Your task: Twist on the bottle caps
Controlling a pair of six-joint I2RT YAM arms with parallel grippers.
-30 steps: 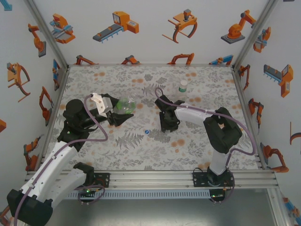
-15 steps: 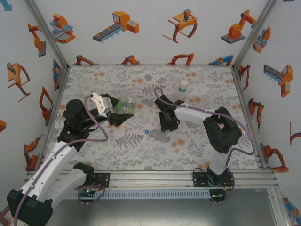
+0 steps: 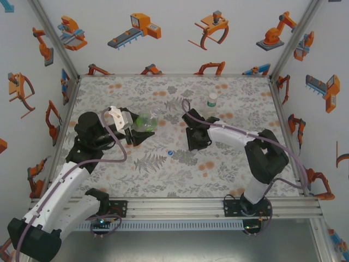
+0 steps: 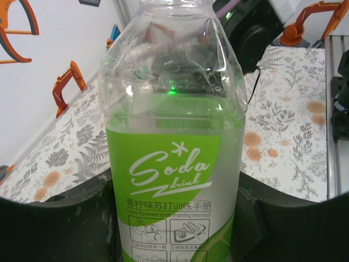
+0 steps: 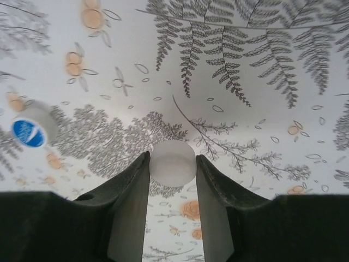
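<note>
- We see white walls (image 3: 174, 49) printed with orange robot-arm drawings closing in the left, far and right sides.
- They surround the bench (image 3: 163, 180), which has a grey fern and orange flower print. An aluminium rail runs along its near edge, and both arms are bolted to it.
- The left end effector (image 3: 139, 131) hangs over the left half of the bench, about midway between the near and far edges. It is clamped on the labelled bottle (image 4: 174, 136), with a dark finger (image 4: 54, 224) pressed to each side of the lower body.
- That bottle is clear plastic with a green-and-white "Soda drink" label. From above we see it leaning toward the bench's middle.
- The right end effector (image 3: 194, 145) points down just right of the bench's centre. Its jaws are nearly closed and grip the white cap (image 5: 173, 162), which touches both inner finger faces. The cap is lifted slightly off the bench.
- A second bottle (image 3: 212, 100), with a green band, stands upright toward the far edge, right of centre, and is close behind the right end effector.
- The blue cap (image 3: 170, 153) lies flat near the bench's centre, between the two end effectors and clear of them.
</note>
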